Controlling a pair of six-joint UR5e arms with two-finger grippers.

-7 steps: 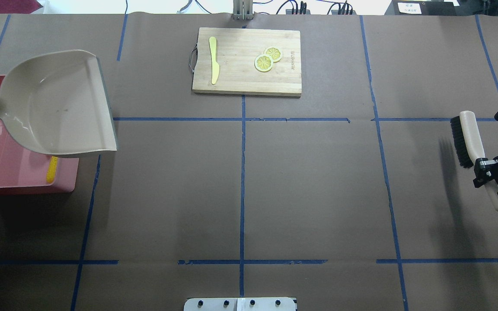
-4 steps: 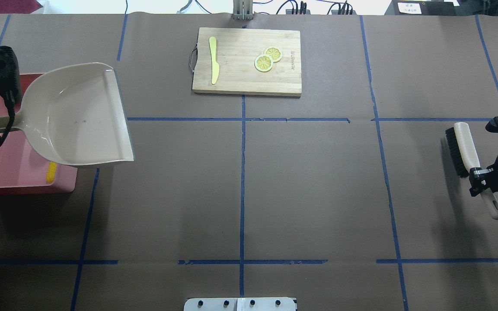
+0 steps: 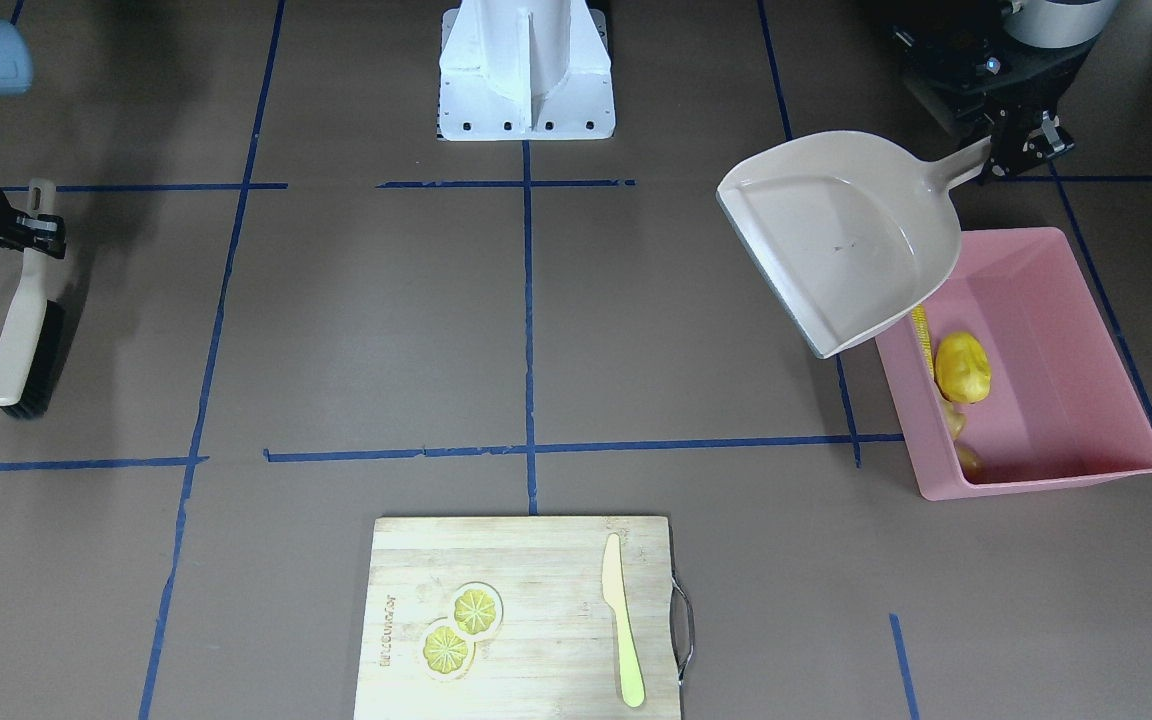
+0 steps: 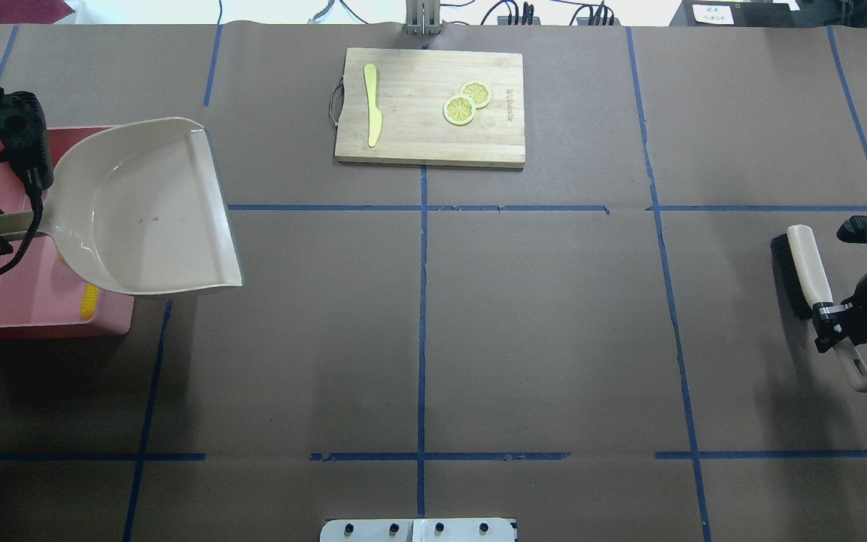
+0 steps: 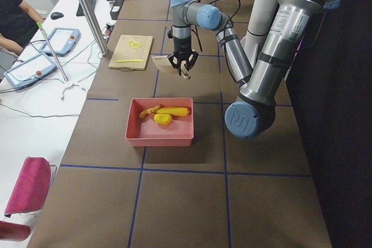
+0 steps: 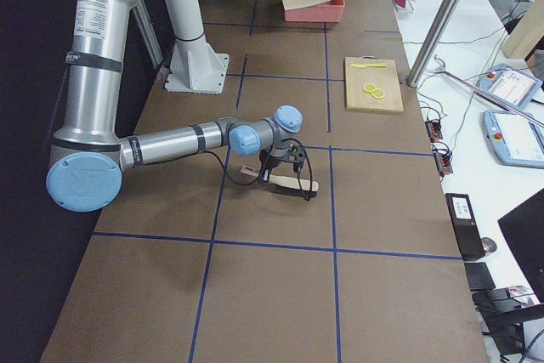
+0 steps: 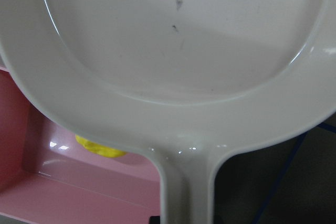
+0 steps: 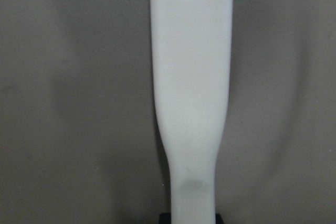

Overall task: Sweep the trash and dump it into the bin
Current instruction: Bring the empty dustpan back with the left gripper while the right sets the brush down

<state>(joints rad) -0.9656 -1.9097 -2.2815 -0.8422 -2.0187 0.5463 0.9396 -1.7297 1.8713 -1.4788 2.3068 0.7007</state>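
So the long yellow corn cob (image 3: 921, 333), smooth yellow oval lump (image 3: 963, 367) and knobbly tan ginger root (image 3: 954, 422) all lie in the big pink plastic tub (image 3: 1086, 330) at the left edge of the desk (image 4: 554, 339). The left end effector (image 3: 998, 158) clamps the beige plastic dustpan (image 3: 846, 240) by its handle over the tub; the right end effector (image 3: 31, 240) grips the cream-handled black brush (image 3: 21, 340) by its handle.

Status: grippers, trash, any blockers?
Left gripper shut on dustpan, empty, raised near bin. Right gripper shut on brush. Corn cob, potato, ginger root in bin. No blockers seen.
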